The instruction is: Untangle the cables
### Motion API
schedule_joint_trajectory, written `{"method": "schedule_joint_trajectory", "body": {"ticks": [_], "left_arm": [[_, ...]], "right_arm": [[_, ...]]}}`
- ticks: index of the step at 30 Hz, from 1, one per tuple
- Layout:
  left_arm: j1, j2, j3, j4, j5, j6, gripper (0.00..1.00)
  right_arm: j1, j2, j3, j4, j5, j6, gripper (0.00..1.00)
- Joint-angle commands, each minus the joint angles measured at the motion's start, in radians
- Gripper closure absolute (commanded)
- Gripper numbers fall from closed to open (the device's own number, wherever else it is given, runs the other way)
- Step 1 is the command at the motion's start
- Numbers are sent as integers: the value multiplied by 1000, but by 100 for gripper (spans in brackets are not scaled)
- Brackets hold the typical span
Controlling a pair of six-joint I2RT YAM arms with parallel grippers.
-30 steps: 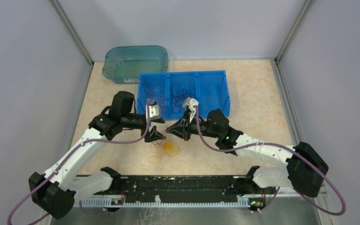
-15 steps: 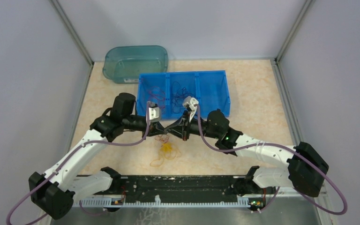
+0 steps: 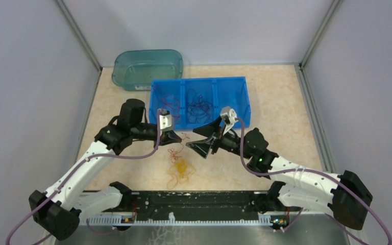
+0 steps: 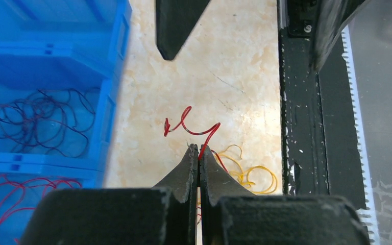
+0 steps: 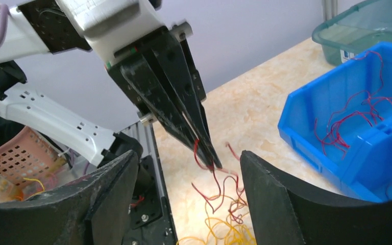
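The left pincer (image 3: 180,137) is clenched, its two tips pressed together on the end of a red cable (image 4: 191,125). The left wrist view shows the wire entering the closed tips, with a curled loop of it sticking out beyond them. From the tips the red cable hangs in a loose squiggle towards the tabletop (image 3: 275,112), which the right wrist view shows most clearly.

Below it lies a yellow cable (image 3: 179,168), a small curly heap on the tabletop just behind the black rail (image 3: 194,201) at the near edge. The lower turns of the red cable reach that heap. Whether the two are hooked together, I cannot tell.

The right pincer (image 3: 191,139) is released, its jaws spread wide and grasping nothing. It points at the left pincer from the right, close to it but not touching. In its own wrist view the closed left tips and the dangling red wire sit between its two fingers (image 5: 107,194).

Behind both pincers stands a blue bin (image 3: 235,84) with three compartments. Its left compartment holds red strands (image 3: 168,104) and its middle one holds dark strands (image 3: 199,102). A teal tub (image 3: 148,66) stands at the far left, just behind the bin.
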Motion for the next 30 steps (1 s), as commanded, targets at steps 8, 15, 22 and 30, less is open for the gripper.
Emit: {"method": "schedule_joint_trajectory", "body": {"ticks": [8,15,22,30], "left_arm": [[-4,27,263,46,58,-163,100],[-6,44,327,52,96,-300,100],[-7,42,362,63,102,-341,100],[-7,77,514,105,115,-426,100]], "right_arm": [[-2,62,-82,205,-36,-48,22],[45,257,21,363,4,-118,26],[68,391,86,438,29,-109,39],[77,521,51,554,50,-62,47]]}}
